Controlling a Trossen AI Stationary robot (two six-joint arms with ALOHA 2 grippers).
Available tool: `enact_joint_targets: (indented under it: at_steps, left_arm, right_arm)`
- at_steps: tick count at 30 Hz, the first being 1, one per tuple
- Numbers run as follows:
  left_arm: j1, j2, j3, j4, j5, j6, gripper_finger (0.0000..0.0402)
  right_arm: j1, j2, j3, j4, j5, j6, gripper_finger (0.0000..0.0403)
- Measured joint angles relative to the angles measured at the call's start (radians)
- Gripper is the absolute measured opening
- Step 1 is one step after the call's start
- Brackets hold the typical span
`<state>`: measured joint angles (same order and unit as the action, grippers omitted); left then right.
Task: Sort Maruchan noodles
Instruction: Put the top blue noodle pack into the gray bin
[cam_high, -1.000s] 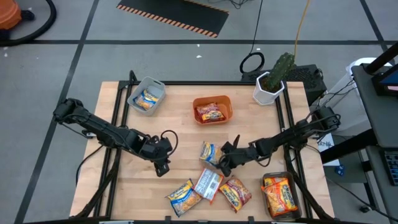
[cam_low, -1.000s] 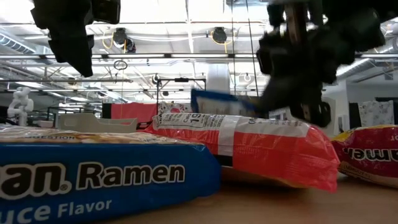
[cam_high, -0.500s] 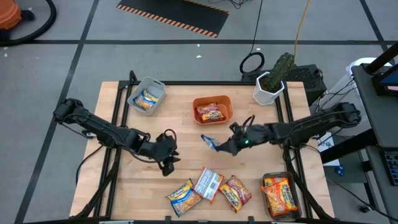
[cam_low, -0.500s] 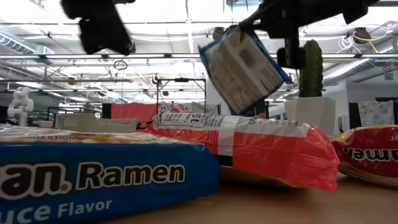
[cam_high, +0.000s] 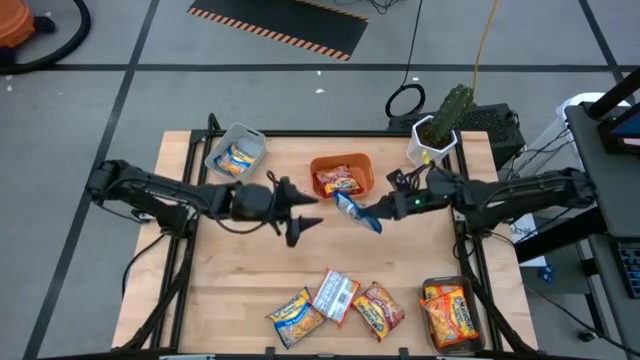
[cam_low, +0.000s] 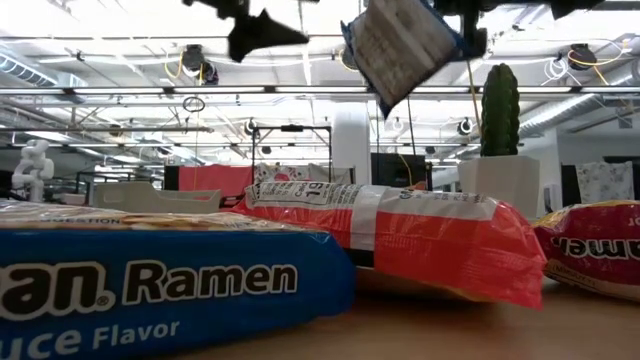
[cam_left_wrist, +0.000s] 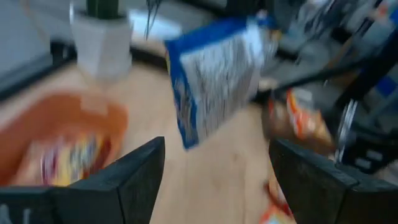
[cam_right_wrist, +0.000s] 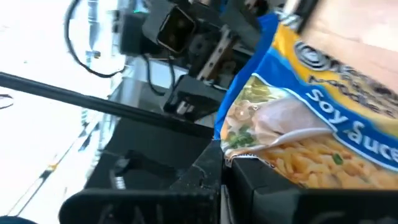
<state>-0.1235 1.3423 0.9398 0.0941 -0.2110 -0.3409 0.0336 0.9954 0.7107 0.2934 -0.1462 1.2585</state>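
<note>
Wooden table with ramen packets scattered along its lower edge, one blue packet up in the air at centre.

Nearest, at lower centre of the overhead frame, three loose packets (cam_high: 335, 303) lay on the table (cam_high: 250, 270), light, crinkly and slippery-looking, likely best pinched by a sealed edge. Above them the right gripper (cam_high: 385, 208), clamped tight, held the blue packet (cam_high: 358, 212) by one end, sticking out stiffly. Facing it, the left gripper (cam_high: 303, 211) stood wide apart and empty. Farther back sat an orange bin (cam_high: 341, 176) and a grey bin (cam_high: 236, 153), each holding a packet.
</note>
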Motion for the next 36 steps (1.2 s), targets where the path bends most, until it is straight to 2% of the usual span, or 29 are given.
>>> enact_joint_targets:
  at_steps: [3,9,14,18,22,28,34,36]
  left_arm:
    - [0.06,0.017,0.001,0.101,0.054,0.037,0.0285]
    - [0.17,0.042,0.0,0.163,0.182,0.021,0.0283]
    - [0.235,0.052,0.0,0.269,0.184,-0.063,0.0283]
    - [0.243,0.053,0.0,0.334,0.187,-0.054,0.0283]
    - [0.243,0.054,0.0,0.32,0.189,-0.045,0.0283]
    - [0.239,0.092,0.0,0.384,0.214,0.008,0.0282]
    - [0.242,0.112,0.0,0.373,0.15,0.093,0.0282]
    - [0.241,0.111,0.0,0.377,0.15,0.095,0.0282]
  right_arm:
    - [-0.041,-0.003,0.038,0.009,-0.071,0.005,0.0]
    - [-0.148,0.008,0.12,0.008,-0.239,-0.022,0.0]
    - [-0.257,0.008,0.133,0.022,-0.375,-0.033,0.0]
    - [-0.326,0.007,0.133,0.036,-0.462,-0.049,0.0]
    - [-0.374,0.016,0.133,0.035,-0.497,-0.067,0.0]
    - [-0.401,0.033,0.133,0.042,-0.538,-0.078,0.0]
    - [-0.401,0.061,0.133,0.097,-0.531,-0.071,0.0]
    - [-0.397,0.067,0.133,0.107,-0.492,-0.076,0.0]
